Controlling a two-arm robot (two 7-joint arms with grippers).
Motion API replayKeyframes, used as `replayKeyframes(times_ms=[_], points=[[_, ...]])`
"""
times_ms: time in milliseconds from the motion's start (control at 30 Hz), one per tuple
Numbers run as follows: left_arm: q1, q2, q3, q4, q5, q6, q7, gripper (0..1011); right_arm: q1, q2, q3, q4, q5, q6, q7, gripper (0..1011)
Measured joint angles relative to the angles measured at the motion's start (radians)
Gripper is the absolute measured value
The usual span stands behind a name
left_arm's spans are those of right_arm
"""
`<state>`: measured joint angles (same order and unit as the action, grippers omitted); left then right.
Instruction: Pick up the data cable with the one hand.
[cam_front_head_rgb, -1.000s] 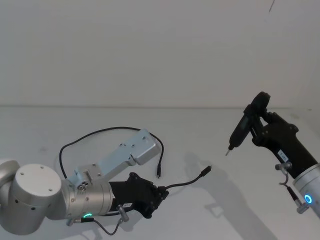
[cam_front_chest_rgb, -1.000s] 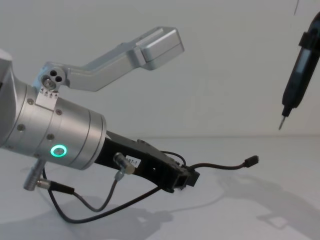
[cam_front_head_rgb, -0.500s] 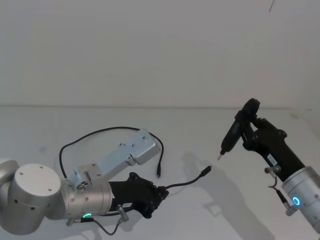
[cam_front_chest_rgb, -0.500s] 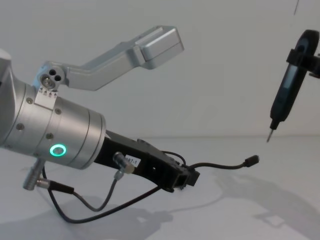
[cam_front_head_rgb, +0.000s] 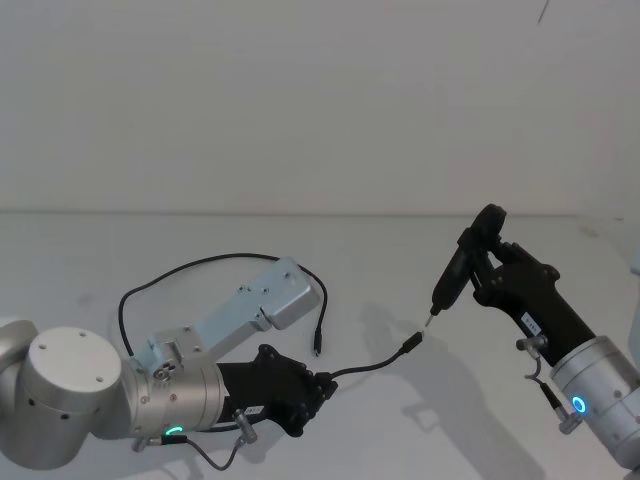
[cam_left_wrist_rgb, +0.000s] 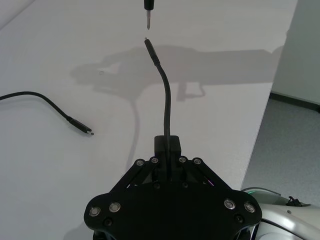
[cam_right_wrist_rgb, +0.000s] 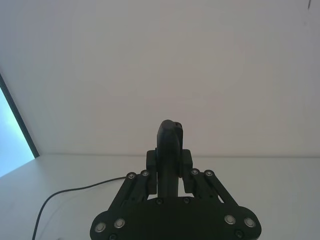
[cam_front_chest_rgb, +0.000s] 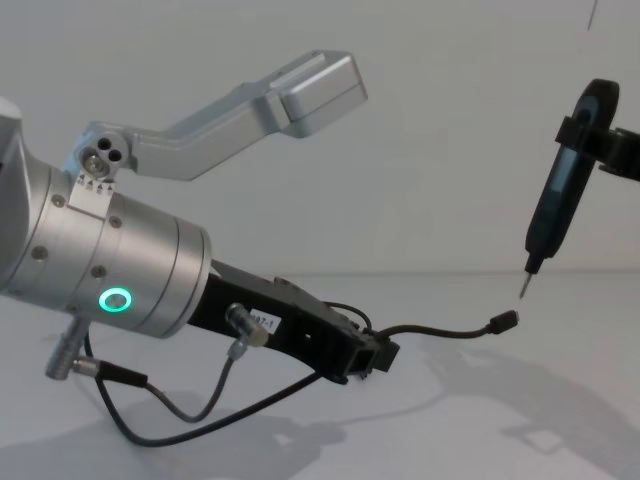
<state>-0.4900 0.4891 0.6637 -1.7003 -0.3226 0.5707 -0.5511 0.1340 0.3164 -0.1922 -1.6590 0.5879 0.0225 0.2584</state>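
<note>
The left gripper (cam_front_chest_rgb: 378, 358) clamped the data cable (cam_front_chest_rgb: 440, 331), its free plug jutting straight ahead (off the table), just under the pen tool (cam_front_chest_rgb: 553, 210) gripped by the right gripper (cam_front_head_rgb: 478, 275).

The scene is seen from above and forward in the head view, with the white table (cam_front_head_rgb: 330, 250) spread below. From the chest view it is seen low and sideways, the left arm (cam_front_chest_rgb: 110, 270) looming close. Each wrist view is aimed along its own gripper. The cable's free plug (cam_front_head_rgb: 411, 343) is shared by the head, chest and left wrist views.
</note>
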Motion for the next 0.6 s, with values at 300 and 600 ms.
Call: replayKeyframes(times_ms=[300, 600], points=[[0.000, 0.000, 0.000, 0.000, 0.000, 0.000, 0.000, 36, 0.011, -0.002, -0.010, 0.020, -0.019, -0.008, -0.003, 279], [0.000, 0.000, 0.000, 0.000, 0.000, 0.000, 0.000, 36, 0.018, -0.008, -0.013, 0.036, -0.040, -0.010, -0.012, 279]])
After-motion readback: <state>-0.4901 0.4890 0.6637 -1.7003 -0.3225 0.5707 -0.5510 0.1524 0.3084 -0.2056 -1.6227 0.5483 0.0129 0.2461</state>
